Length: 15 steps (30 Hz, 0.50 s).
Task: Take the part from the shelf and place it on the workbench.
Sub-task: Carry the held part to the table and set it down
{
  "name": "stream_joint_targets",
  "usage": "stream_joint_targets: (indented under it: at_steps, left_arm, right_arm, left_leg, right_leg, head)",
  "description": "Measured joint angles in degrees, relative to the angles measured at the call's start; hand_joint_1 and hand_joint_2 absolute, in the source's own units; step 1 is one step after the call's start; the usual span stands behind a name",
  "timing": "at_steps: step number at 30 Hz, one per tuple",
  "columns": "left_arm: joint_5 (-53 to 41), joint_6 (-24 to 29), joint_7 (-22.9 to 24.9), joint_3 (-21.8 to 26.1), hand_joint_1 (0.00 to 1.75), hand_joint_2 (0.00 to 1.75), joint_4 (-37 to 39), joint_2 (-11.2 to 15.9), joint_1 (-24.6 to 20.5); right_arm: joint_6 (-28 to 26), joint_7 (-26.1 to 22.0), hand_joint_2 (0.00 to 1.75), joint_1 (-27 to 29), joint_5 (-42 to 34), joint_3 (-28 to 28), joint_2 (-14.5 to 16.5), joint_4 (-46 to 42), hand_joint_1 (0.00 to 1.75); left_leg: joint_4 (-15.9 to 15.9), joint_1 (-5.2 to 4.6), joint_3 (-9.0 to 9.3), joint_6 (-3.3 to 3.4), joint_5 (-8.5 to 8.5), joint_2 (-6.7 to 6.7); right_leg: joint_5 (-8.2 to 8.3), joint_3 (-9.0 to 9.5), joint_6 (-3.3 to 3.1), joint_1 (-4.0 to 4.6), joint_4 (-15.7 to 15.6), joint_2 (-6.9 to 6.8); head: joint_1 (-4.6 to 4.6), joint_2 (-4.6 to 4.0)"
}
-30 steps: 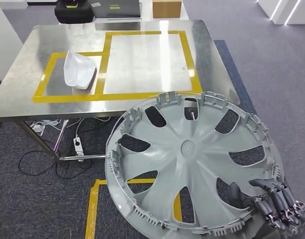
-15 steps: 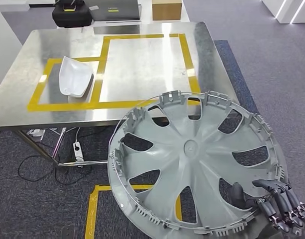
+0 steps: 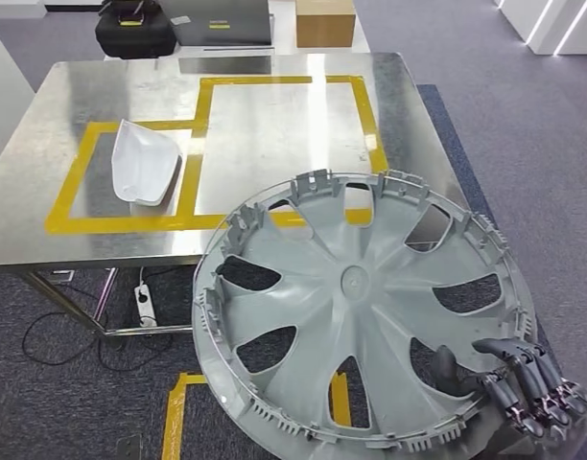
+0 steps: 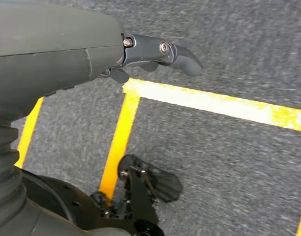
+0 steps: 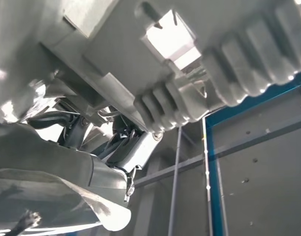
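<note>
Closer now to the desk, wheel cover pinched at its rim by the right hand and overhanging the near edge, mid-carry; left hand empty, hanging; next, forward and down flat onto the desk.

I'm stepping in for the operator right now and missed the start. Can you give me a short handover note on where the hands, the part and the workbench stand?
Right hand: grips the grey wheel cover at its near rim, thumb through a spoke opening.
Left hand: holds nothing, hanging over grey carpet with yellow floor tape.
Part: off the shelf, carried tilted in front of the robot; its far edge overlaps the near edge of the steel workbench in the head view, but it is not set down.
On the bench: a white moulded part in the smaller taped box; the larger taped box is bare.
Left to do: reach over the bench, lay the cover down, release.
</note>
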Motion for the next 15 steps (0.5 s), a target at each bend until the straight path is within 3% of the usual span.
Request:
stream_joint_targets:
  at_steps: [2, 4, 5, 6, 8, 9, 10, 12, 15]
  left_arm:
    - [-0.33, -0.02, 0.00, 0.00, 0.00, 1.75, 0.00, -0.07, -0.17]
    - [-0.73, -0.08, 0.00, 0.00, 0.00, 1.75, 0.00, -0.13, -0.23]
    - [-0.93, -0.14, 0.00, -0.01, 0.00, 1.75, 0.00, -0.17, -0.21]
    - [-1.10, -0.20, 0.00, -0.01, 0.00, 1.75, 0.00, -0.20, -0.19]
    - [-1.39, -0.30, -0.01, -0.03, 0.00, 1.75, 0.00, -0.31, -0.17]
    - [-1.53, -0.34, -0.03, -0.04, 0.00, 1.75, 0.01, -0.38, -0.19]
    - [-1.66, -0.38, -0.07, -0.05, 0.00, 1.75, 0.02, -0.45, -0.23]
    - [-1.99, -0.52, -0.17, -0.07, 0.00, 1.75, 0.05, -0.63, -0.28]
    - [-2.68, -0.69, -0.32, -0.10, 0.00, 1.75, 0.07, -0.76, -0.40]
  right_arm:
    - [0.00, -0.04, 1.75, -0.81, -0.53, 0.47, -0.34, 0.48, 1.75]
    - [0.00, -0.07, 1.75, -1.62, -1.22, 1.11, -0.66, 1.10, 1.75]
    - [0.00, -0.08, 1.75, -2.01, -1.58, 1.48, -0.83, 1.45, 1.75]
    - [0.00, -0.07, 1.75, -2.40, -1.87, 1.86, -1.00, 1.80, 1.75]
    - [0.00, -0.06, 1.75, -3.29, -2.32, 2.61, -1.30, 2.47, 1.75]
    - [0.00, -0.06, 1.75, -3.82, -2.50, 3.02, -1.43, 2.83, 1.75]
    - [0.01, -0.07, 1.75, -4.38, -2.70, 3.42, -1.55, 3.18, 1.75]
    - [0.02, -0.08, 1.75, -5.40, -3.22, 4.32, -1.84, 4.00, 1.75]
    - [0.02, -0.13, 1.75, -7.42, -4.23, 5.93, -2.26, 5.98, 1.75]
  left_leg:
    - [-0.30, 0.00, 0.78, 0.62, -0.31, -0.03]
    - [-0.33, -0.13, 1.18, 0.95, -0.79, -0.05]
    - [-0.33, -0.20, 1.48, 1.02, -1.11, -0.09]
    - [-0.33, -0.27, 1.93, 1.03, -1.47, -0.16]
    - [-0.40, -0.36, 2.96, 0.93, -2.29, -0.31]
    - [-0.43, -0.40, 3.47, 0.80, -2.67, -0.36]
    - [-0.48, -0.39, 3.73, 0.56, -2.98, -0.37]
    - [-0.43, -0.43, 4.25, -0.22, -3.11, -0.31]
    - [0.77, -0.44, 4.90, -1.27, -3.34, -0.22]
  right_leg:
    - [-2.36, -3.32, 0.28, -0.03, 5.61, 0.02]
    - [-4.62, -8.39, 0.41, -0.02, 12.39, 0.02]
    - [-4.53, -10.22, 0.36, -0.02, 13.91, 0.02]
    - [-3.15, -11.05, 0.22, 0.02, 13.37, 0.02]
    - [2.40, -10.05, -0.49, 0.28, 7.35, 0.01]
    - [4.08, -9.30, -0.87, 0.50, 4.31, -0.05]
    - [4.44, -8.69, -1.21, 0.74, 1.98, -0.05]
    - [3.95, -8.09, -1.82, 1.01, 0.19, 0.00]
    - [5.69, -5.86, -2.44, 0.63, -1.43, 0.05]
  head:
    - [0.33, 0.00]
    - [0.45, 0.00]
    - [0.46, 0.00]
    - [0.46, 0.00]
    - [0.49, 0.00]
    - [0.39, 0.00]
    - [0.32, 0.01]
    - [0.12, 0.01]
    - [-0.02, 0.01]
